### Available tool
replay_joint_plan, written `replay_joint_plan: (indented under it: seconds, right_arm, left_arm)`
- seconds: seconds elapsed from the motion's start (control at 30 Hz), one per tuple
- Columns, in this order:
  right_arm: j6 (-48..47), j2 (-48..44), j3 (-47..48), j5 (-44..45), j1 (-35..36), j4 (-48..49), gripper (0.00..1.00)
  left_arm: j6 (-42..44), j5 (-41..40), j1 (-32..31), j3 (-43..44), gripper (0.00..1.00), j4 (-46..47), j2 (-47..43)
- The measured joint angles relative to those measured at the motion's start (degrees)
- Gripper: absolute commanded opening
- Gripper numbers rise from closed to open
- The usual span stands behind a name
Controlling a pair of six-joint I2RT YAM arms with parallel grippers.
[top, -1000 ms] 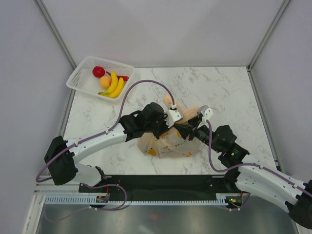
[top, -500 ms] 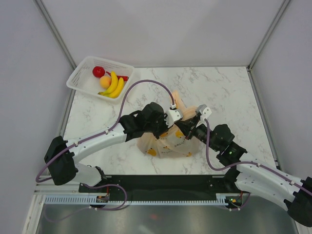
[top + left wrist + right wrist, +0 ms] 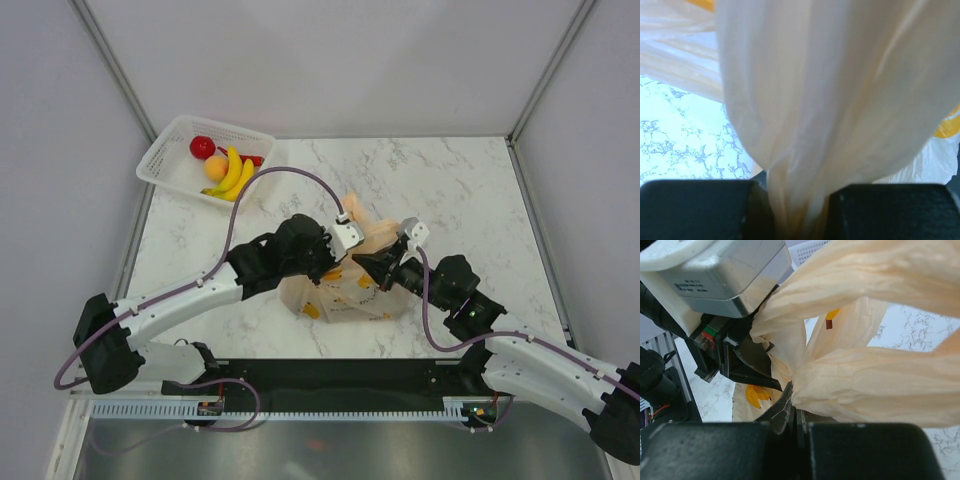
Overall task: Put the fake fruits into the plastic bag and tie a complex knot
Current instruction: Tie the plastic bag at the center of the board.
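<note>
1 bag (image 3: pixel 335 298) (2 bananas (image 3: pixel 232 172) outside) — L fingers (image 3: pixel 695 210), R fingers (image 3: pixel 865 450) pinching.

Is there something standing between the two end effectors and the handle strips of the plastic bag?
Nothing visible does. The left end effector has a handle strip of the plastic bag pinched between its fingers, and the right end effector is shut on the bag's bunched plastic too.

The left tool (image 3: pixel 350 248) and right tool (image 3: pixel 364 262) hung nose to nose over the plastic bag (image 3: pixel 338 297); bananas (image 3: pixel 232 172) lay in a white basket (image 3: pixel 163 152).
</note>
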Motion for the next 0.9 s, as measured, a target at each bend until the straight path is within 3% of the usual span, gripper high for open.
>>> replay_joint_plan:
  seconds: [0.03, 0.1, 0.13, 0.17, 0.27, 0.63, 0.9]
  right_arm:
    - [0.0, 0.0, 0.0, -0.2, 0.0, -0.02, 0.0]
    - [0.22, 0.02, 0.02, -0.42, 0.0, 0.0, 0.29]
    - [0.11, 0.0, 0.02, -0.46, 0.02, -0.09, 0.29]
    - [-0.09, 0.0, 0.02, -0.33, 0.0, -0.28, 0.39]
    - [0.2, -0.2, 0.02, -0.13, -0.09, -0.57, 0.49]
    - [-0.02, -1.44, 0.0, -0.52, -0.15, -0.2, 0.55]
    - [0.52, 0.17, 0.0, -0.5, -0.13, 2.34, 0.43]
  left_arm:
    - [-0.07, 0.17, -0.02, -0.46, 0.15, 0.28, -0.52]
    - [-0.15, 1.14, -0.02, -1.36, 0.05, 1.07, -1.29]
    - [-0.17, 1.22, -0.02, -1.44, 0.03, 1.14, -1.33]
    - [-0.24, 1.51, -0.02, -1.53, 0.02, 1.22, -1.38]
    - [-0.24, 2.75, 0.04, -1.53, 0.02, 1.46, -1.27]
    - [-0.2, 8.13, 0.04, -0.07, 0.02, 1.51, 3.56]
    - [-0.2, 8.96, 0.24, 0.2, 0.02, 1.42, 3.61]
